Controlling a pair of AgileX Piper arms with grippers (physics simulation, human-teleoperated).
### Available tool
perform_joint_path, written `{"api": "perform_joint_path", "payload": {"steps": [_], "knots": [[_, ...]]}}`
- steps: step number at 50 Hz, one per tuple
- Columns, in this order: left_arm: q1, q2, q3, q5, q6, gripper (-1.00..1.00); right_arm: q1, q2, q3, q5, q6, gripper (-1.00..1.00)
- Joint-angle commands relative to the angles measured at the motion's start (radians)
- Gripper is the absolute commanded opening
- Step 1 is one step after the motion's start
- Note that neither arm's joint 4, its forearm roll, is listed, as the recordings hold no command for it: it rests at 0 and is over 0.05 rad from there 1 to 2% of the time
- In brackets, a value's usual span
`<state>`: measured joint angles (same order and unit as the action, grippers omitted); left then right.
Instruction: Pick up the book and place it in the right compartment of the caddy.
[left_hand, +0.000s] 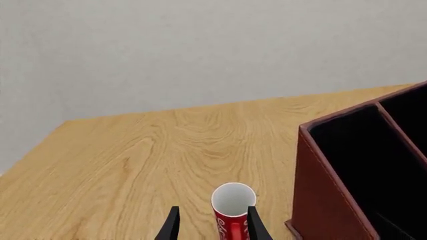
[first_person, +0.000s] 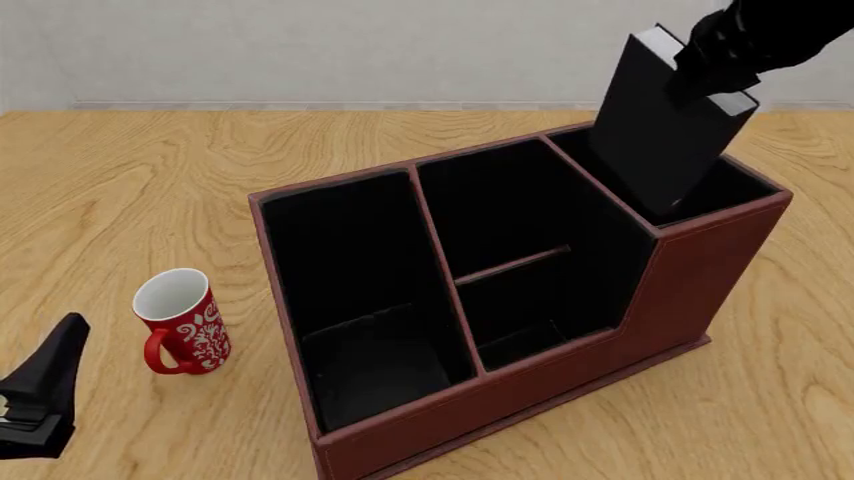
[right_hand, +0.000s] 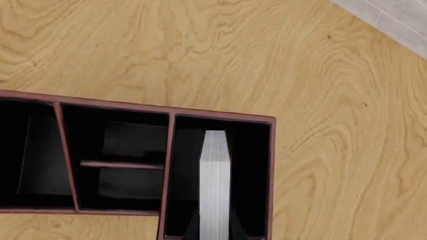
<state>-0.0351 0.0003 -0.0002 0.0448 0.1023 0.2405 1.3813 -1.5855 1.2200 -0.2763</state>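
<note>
At far left our left gripper hangs open beside a red mug on the table, while our right gripper clamps the book, lowered partway, tilted, into the caddy's right compartment.

The front view looks down from above on the whole dark red-brown leather-look caddy; both wrist views sit closer and share that caddy.
</note>
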Motion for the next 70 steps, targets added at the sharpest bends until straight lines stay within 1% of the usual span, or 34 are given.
{"api": "perform_joint_path", "payload": {"steps": [1, 8, 13, 15, 17, 18, 20, 25, 29, 30, 33, 37, 49, 54, 57, 63, 64, 66, 70], "knots": [[0.002, 0.0, 0.0, 0.004, 0.002, 1.0, -0.002, 0.017, -0.009, 0.0, 0.03, -1.0], [0.004, 0.0, 0.0, 0.006, 0.005, 1.0, -0.003, 0.034, -0.017, 0.0, 0.029, -1.0], [0.005, 0.0, 0.0, 0.006, 0.005, 1.0, 0.008, 0.042, -0.027, 0.0, 0.042, -1.0], [0.005, 0.0, 0.0, 0.009, 0.007, 1.0, -0.007, 0.05, -0.024, 0.0, 0.028, -1.0], [0.006, 0.0, 0.0, 0.01, 0.004, 1.0, -0.004, 0.052, -0.03, 0.0, 0.034, -1.0], [0.006, 0.0, 0.0, 0.009, 0.006, 1.0, 0.005, 0.054, -0.033, 0.0, 0.045, -1.0], [0.008, 0.0, 0.0, 0.01, 0.007, 1.0, -0.002, 0.057, -0.025, 0.0, 0.038, -1.0], [0.01, 0.0, 0.0, 0.009, 0.008, 1.0, 0.006, 0.062, -0.024, 0.0, 0.052, -1.0], [0.01, 0.0, 0.0, 0.009, 0.008, 1.0, 0.006, 0.062, -0.024, 0.0, 0.052, -1.0], [0.012, 0.0, 0.0, 0.01, 0.008, 1.0, -0.009, 0.067, -0.016, 0.0, 0.049, -1.0], [0.014, 0.0, 0.0, 0.011, 0.008, 1.0, -0.002, 0.067, -0.017, 0.0, 0.064, -1.0], [0.016, 0.0, 0.0, 0.013, 0.009, 1.0, -0.013, 0.069, -0.003, 0.0, 0.058, -1.0], [0.014, 0.0, 0.0, 0.015, 0.01, 1.0, 0.001, 0.085, -0.012, 0.0, 0.08, -1.0], [0.016, 0.0, 0.0, 0.016, 0.01, 1.0, -0.004, 0.094, -0.01, 0.0, 0.079, -1.0], [0.016, 0.0, 0.0, 0.016, 0.01, 1.0, 0.003, 0.098, -0.015, 0.0, 0.092, -1.0], [0.017, 0.0, 0.0, 0.019, 0.012, 1.0, -0.011, 0.107, -0.009, 0.0, 0.084, -1.0], [0.016, 0.0, 0.0, 0.02, 0.013, 1.0, -0.003, 0.105, -0.005, 0.0, 0.093, -1.0], [0.018, 0.0, 0.0, 0.02, 0.014, 1.0, -0.009, 0.109, -0.009, 0.0, 0.09, -1.0], [0.018, 0.0, 0.0, 0.019, 0.013, 1.0, -0.008, 0.11, -0.005, 0.0, 0.1, -1.0]]}}
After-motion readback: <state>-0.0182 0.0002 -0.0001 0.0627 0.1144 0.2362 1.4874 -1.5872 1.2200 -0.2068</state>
